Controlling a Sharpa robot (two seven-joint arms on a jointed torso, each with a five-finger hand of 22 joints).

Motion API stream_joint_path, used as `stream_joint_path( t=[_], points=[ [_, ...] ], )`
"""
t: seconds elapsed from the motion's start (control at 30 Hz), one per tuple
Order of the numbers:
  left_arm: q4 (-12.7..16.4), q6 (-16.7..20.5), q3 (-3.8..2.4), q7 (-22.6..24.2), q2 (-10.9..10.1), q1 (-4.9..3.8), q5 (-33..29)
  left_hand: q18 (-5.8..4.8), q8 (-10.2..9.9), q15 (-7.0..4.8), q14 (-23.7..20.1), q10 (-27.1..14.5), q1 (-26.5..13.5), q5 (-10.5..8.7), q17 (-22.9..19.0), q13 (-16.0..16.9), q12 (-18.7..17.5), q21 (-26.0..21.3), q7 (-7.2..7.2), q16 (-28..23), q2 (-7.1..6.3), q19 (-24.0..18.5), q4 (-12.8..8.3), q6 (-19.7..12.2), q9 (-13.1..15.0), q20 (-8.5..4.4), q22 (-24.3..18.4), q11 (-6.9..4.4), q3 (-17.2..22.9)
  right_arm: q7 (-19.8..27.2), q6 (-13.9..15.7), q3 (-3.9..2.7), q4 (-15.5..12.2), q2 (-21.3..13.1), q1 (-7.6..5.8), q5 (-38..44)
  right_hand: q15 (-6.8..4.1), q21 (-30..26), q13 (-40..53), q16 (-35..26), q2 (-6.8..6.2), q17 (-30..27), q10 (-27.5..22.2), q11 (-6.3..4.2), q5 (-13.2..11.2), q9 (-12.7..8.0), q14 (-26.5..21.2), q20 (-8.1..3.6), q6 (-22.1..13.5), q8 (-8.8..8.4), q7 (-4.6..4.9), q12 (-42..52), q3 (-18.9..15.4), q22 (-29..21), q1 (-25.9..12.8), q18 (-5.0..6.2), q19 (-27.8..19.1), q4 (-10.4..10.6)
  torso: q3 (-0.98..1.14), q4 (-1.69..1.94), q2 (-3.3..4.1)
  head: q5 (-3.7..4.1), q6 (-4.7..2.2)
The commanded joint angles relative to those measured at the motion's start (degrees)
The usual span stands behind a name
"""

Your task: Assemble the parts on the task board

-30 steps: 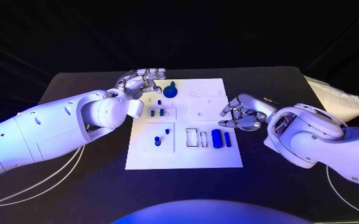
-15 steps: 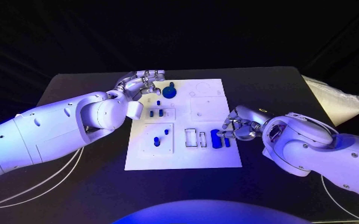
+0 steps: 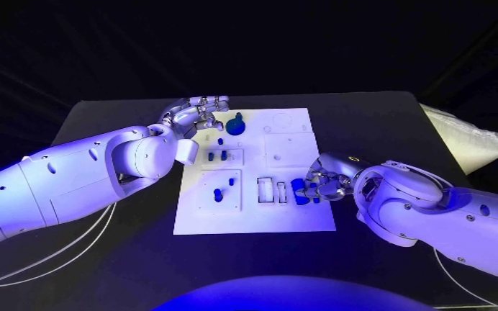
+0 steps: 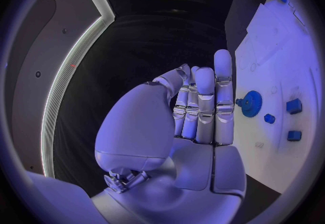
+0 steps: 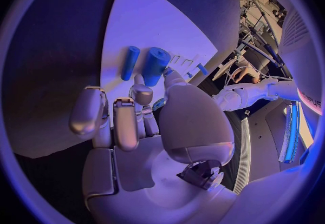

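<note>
The white task board lies in the middle of the black table. A thick blue cylinder and a thin one lie side by side near its right edge. My right hand hangs over them; its thumb and one finger lie against the near end of the thick cylinder, which still rests flat on the board. My left hand hovers at the board's far left corner, holding nothing, its fingers partly curled. A blue gear stands just beside it, untouched.
Small blue blocks and pegs sit in the board's left half. Two open slots lie left of the cylinders. A white bag lies off the table's right edge. Cables hang at the left.
My right hand has moved toward the near left, from beside the board's right edge onto the blue cylinders. The left hand and the gear have stayed where they were.
</note>
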State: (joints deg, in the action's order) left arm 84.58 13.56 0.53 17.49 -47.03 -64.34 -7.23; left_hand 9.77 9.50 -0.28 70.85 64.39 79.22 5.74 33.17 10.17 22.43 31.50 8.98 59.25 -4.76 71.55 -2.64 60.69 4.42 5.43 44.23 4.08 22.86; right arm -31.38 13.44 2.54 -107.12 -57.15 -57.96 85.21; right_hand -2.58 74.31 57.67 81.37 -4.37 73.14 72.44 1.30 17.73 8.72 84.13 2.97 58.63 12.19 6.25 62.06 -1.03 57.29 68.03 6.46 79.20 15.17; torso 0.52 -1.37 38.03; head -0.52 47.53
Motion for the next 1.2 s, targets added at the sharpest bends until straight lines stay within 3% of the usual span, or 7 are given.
stream_joint_path(
  t=[0.03,0.27,0.4,0.73,0.87,1.0,1.2],
  points=[
    [0.13,-1.13,-0.03,0.16,-0.03,0.01,0.23,0.6,0.35,-0.03,-0.45,-0.33,-0.06,-0.02,-0.07,0.09,0.2,-0.21,-0.08,-0.14,0.63,-0.05,-0.05,-0.34,-0.07,-0.07,-0.05,0.14,-0.38,-0.97,-2.02,0.01,0.54,0.78,0.45,1.38,-0.42,0.17,0.19,0.2,0.32,0.08,0.2,0.01,0.22,0.1,3.24,0.09,-0.09,0.43,-0.27,0.27,-0.41,0.08,0.68,-0.68,0.27,0.0,0.04,0.03,0.02,-0.16,0.12],
    [0.18,-1.2,-0.03,0.14,-0.13,0.02,0.23,0.61,0.48,-0.01,-0.6,-0.62,-0.1,-0.02,-0.24,0.27,0.56,-0.32,-0.05,-0.11,0.72,-0.07,-0.13,-0.43,-0.08,-0.04,-0.08,0.17,-0.53,-0.99,-2.62,0.01,1.67,2.13,1.39,1.24,-0.45,0.24,1.21,0.25,0.87,0.1,0.47,-0.06,0.89,0.43,3.23,0.08,0.03,0.8,-0.34,0.81,-0.85,0.16,1.74,-0.68,0.21,0.2,-0.02,-0.03,0.04,-0.4,0.34],
    [0.2,-1.28,-0.03,0.15,-0.17,0.02,0.23,0.61,0.48,-0.01,-0.6,-0.62,-0.1,-0.02,-0.24,0.27,0.56,-0.32,-0.05,-0.11,0.72,-0.07,-0.13,-0.43,-0.08,-0.04,-0.08,0.17,-0.53,-0.98,-1.27,0.01,1.91,2.4,1.58,0.76,-0.58,0.33,1.99,0.25,1.84,0.03,0.8,-0.23,1.67,0.9,3.2,0.0,0.61,1.37,-0.56,1.2,-1.22,0.28,2.24,-0.68,0.2,0.72,-0.05,-0.06,-0.02,-0.41,0.36],
    [0.23,-1.4,-0.03,0.16,-0.21,0.03,0.23,0.61,0.48,-0.01,-0.6,-0.62,-0.1,-0.02,-0.24,0.27,0.56,-0.32,-0.05,-0.11,0.72,-0.07,-0.13,-0.43,-0.08,-0.04,-0.08,0.17,-0.53,0.78,9.11,-0.18,-0.06,1.41,1.66,-0.95,-1.43,0.89,4.82,0.32,4.37,0.1,3.06,-1.29,5.22,2.82,3.21,-0.78,3.3,3.17,-1.77,2.99,-2.11,1.3,2.68,-0.81,0.56,1.26,-0.02,-0.02,-0.06,-0.46,0.33],
    [0.23,-1.47,-0.03,0.12,-0.18,0.03,0.23,0.61,0.48,-0.01,-0.6,-0.62,-0.1,-0.02,-0.24,0.27,0.56,-0.32,-0.05,-0.11,0.72,-0.07,-0.13,-0.43,-0.08,-0.04,-0.08,0.17,-0.53,1.35,11.22,-0.51,-1.31,1.02,1.5,-1.59,-1.56,0.97,4.81,0.33,4.92,0.11,3.14,-1.42,5.6,3.22,3.21,-0.94,3.52,3.33,-1.9,2.77,-2.41,1.45,2.32,-0.85,0.62,1.43,-0.09,-0.01,-0.06,-0.46,0.24],
    [0.23,-1.51,-0.03,0.1,-0.11,0.03,0.23,0.61,0.48,-0.01,-0.6,-0.62,-0.1,-0.02,-0.24,0.27,0.56,-0.32,-0.05,-0.11,0.72,-0.07,-0.13,-0.43,-0.08,-0.04,-0.08,0.17,-0.53,1.53,11.17,-0.72,-1.91,1.47,1.33,-2.56,-1.62,0.98,4.87,0.34,5.32,0.12,3.22,-1.48,5.76,3.5,3.22,-1.03,3.54,3.37,-1.97,2.64,-2.73,1.47,1.86,-0.85,0.63,1.49,-0.1,0.05,-0.01,-0.46,0.19],
    [0.24,-1.59,-0.03,0.06,0.01,0.04,0.23,0.61,0.49,0.0,-0.64,-0.68,-0.13,-0.02,-0.31,0.3,0.62,-0.34,-0.05,-0.13,0.73,-0.07,-0.14,-0.45,-0.09,-0.03,-0.09,0.18,-0.56,1.11,6.93,-0.81,-1.07,3.96,1.26,-4.02,-1.69,1.02,4.76,0.27,6.36,-0.03,3.22,-1.54,5.79,4.1,3.19,-1.08,3.44,3.34,-2.04,2.09,-3.51,1.57,0.52,-0.89,0.66,1.55,-0.16,0.09,0.0,-0.64,0.22]
  ],
)
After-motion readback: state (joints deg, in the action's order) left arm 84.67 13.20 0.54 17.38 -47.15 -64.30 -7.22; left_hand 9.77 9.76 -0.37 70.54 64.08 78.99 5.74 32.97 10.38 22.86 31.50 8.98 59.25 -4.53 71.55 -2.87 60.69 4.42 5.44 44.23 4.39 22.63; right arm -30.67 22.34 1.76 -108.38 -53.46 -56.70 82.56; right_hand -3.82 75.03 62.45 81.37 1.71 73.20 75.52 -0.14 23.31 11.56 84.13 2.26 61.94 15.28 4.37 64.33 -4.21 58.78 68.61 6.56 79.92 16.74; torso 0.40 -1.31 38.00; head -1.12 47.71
